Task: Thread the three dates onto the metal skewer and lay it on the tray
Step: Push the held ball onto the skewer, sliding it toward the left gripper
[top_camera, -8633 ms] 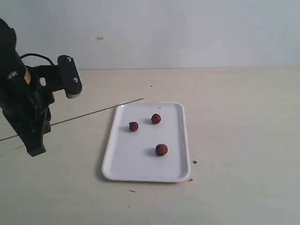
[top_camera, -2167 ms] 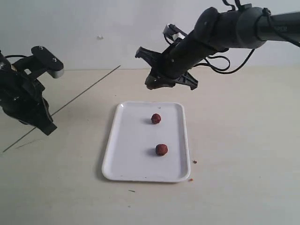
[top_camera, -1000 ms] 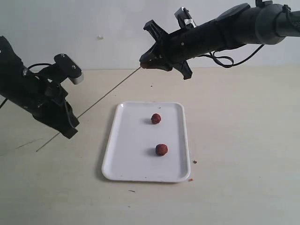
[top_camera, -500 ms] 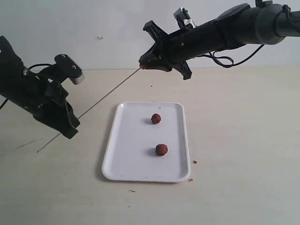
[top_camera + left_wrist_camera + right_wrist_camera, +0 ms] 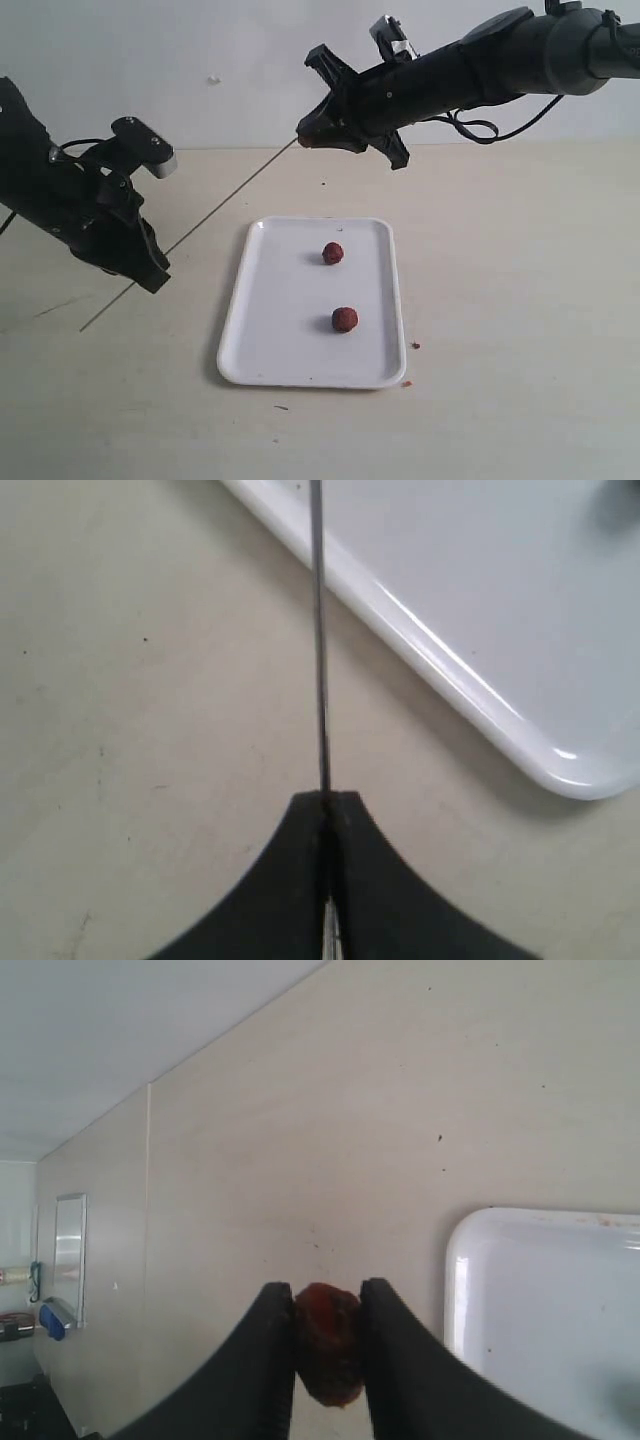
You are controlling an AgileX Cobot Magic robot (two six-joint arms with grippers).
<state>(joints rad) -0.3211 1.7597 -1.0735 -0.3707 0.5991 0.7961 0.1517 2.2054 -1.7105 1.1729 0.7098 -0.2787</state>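
Observation:
My left gripper (image 5: pixel 150 275) is shut on the thin metal skewer (image 5: pixel 215 212), held low on the left; the rod slants up and right, and its tip meets the date in my right gripper. In the left wrist view the skewer (image 5: pixel 319 640) runs straight out from my shut left gripper (image 5: pixel 326 798). My right gripper (image 5: pixel 306 137) is raised behind the tray, shut on one dark red date (image 5: pixel 326 1340). Two more dates (image 5: pixel 332 253) (image 5: pixel 344 319) lie on the white tray (image 5: pixel 260 340).
Small brown crumbs (image 5: pixel 414 346) lie on the beige table by the tray's near right corner. A pale wall (image 5: pixel 250 60) backs the table. The tray's corner (image 5: pixel 560 770) lies close beside the skewer in the left wrist view.
Over the last second both arms barely moved; the skewer tip stays at the date in my right gripper. Earlier, the right gripper lifted one date off the tray and the left raised the skewer.

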